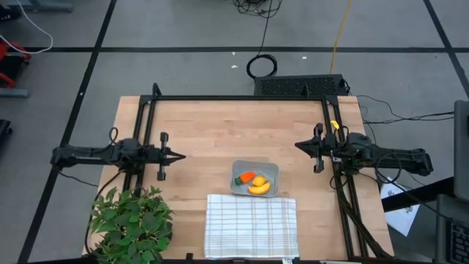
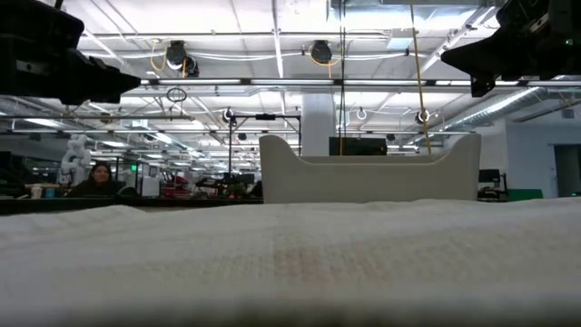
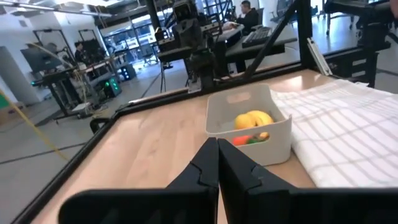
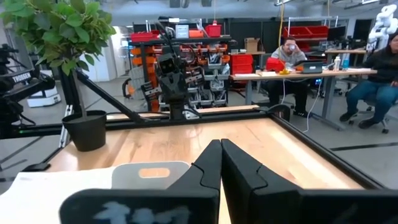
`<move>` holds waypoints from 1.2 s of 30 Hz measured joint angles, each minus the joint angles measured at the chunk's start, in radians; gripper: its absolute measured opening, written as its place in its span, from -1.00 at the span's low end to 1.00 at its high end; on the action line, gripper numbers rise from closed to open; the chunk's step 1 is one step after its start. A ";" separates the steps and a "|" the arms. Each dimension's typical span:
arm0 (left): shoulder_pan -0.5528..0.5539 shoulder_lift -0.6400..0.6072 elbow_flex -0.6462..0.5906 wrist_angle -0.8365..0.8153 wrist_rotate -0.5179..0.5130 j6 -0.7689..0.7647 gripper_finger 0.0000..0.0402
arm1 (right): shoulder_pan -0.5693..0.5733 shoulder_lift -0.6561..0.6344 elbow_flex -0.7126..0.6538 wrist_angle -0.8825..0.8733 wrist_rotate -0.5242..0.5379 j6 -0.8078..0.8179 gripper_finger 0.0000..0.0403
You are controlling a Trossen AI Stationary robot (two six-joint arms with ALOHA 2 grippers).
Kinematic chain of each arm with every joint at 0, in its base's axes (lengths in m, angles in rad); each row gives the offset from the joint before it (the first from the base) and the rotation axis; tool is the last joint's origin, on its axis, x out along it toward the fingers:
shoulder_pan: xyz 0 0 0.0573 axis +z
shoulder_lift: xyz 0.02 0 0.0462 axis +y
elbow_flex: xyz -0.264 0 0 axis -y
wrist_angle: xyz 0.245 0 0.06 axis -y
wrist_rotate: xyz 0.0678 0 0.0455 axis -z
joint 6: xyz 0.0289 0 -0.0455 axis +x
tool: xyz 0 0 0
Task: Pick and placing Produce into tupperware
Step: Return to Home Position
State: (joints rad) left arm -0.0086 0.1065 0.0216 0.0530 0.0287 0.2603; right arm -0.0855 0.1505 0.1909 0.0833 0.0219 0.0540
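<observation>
The grey tupperware point(image 1: 255, 177) sits on the table near its middle, just beyond the white checked cloth. Inside it lie the yellow banana point(image 1: 259, 189), the yellow lemon-like lump point(image 1: 259, 180) and the orange carrot with green top point(image 1: 245, 177). In the left wrist view the tupperware point(image 3: 249, 130) shows the yellow pieces point(image 3: 252, 119) and the carrot point(image 3: 244, 140). My left gripper point(image 1: 182, 155) hovers at the table's left, shut, pointing toward the middle. My right gripper point(image 1: 297, 144) hovers at the table's right, shut, facing the left one. Neither touches anything.
A white checked cloth point(image 1: 250, 225) lies at the near edge, next to the tupperware. A leafy green plant in a pot point(image 1: 132, 220) stands at the near left corner. A black frame point(image 1: 234, 97) borders the table. People sit at desks in the room beyond.
</observation>
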 joint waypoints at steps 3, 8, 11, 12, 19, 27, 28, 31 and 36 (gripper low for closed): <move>0.002 -0.018 -0.012 -0.003 0.025 -0.004 -1.00 | 0.000 0.000 0.000 -0.015 0.000 0.010 -1.00; 0.002 -0.024 -0.012 -0.002 0.044 -0.007 -1.00 | 0.000 0.000 0.000 -0.029 0.000 0.010 -1.00; 0.002 -0.024 -0.012 -0.009 0.044 -0.007 -1.00 | 0.000 0.000 0.000 -0.029 0.000 0.010 -1.00; 0.002 -0.024 -0.012 -0.010 0.044 -0.007 -1.00 | 0.000 0.000 0.000 -0.029 0.000 0.010 -1.00; 0.002 -0.024 -0.012 -0.010 0.043 -0.003 -1.00 | 0.000 0.000 0.000 -0.038 0.000 0.010 -1.00; 0.002 -0.024 -0.012 -0.011 0.042 -0.003 -1.00 | 0.000 0.000 0.000 -0.051 0.000 0.010 -1.00; 0.002 -0.024 -0.012 -0.011 0.042 -0.004 -1.00 | 0.000 0.000 0.000 -0.051 0.000 0.010 -1.00; 0.002 -0.024 -0.012 -0.010 0.042 -0.005 -1.00 | 0.000 0.000 0.000 -0.051 0.000 0.010 -1.00; 0.002 -0.023 -0.011 -0.004 0.038 -0.007 -0.99 | 0.000 0.000 0.000 -0.049 0.000 0.010 -1.00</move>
State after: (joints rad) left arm -0.0067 0.0830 0.0101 0.0489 0.0671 0.2533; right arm -0.0856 0.1505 0.1909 0.0339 0.0216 0.0635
